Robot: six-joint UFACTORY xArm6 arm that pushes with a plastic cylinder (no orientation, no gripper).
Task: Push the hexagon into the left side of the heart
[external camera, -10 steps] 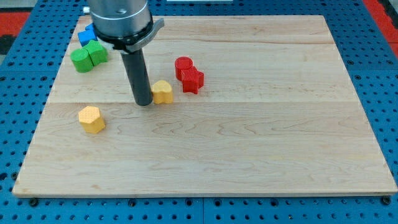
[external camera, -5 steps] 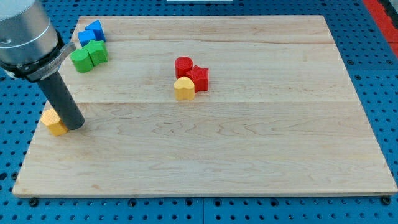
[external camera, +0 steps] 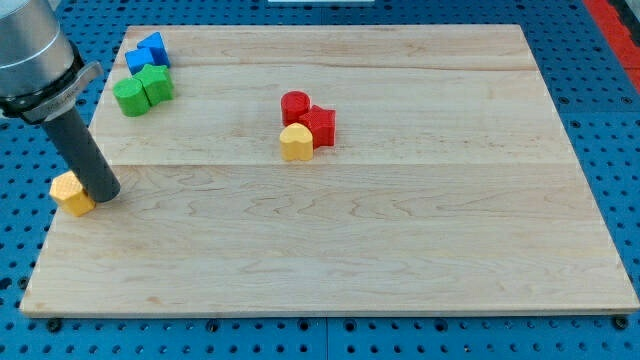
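Observation:
The yellow hexagon (external camera: 72,193) sits at the board's left edge, partly over it. My tip (external camera: 104,194) rests right against the hexagon's right side. The yellow heart (external camera: 295,142) lies near the board's middle, far to the right of the hexagon. It touches the red blocks behind it.
A red cylinder (external camera: 294,104) and a red star-like block (external camera: 320,124) stand just above the heart. Two green blocks (external camera: 141,91) and two blue blocks (external camera: 147,51) sit at the top left. The wooden board (external camera: 400,220) lies on a blue pegboard.
My tip went from beside the heart to the far left. The heart now touches the red blocks. The hexagon has slid left, to the board's edge.

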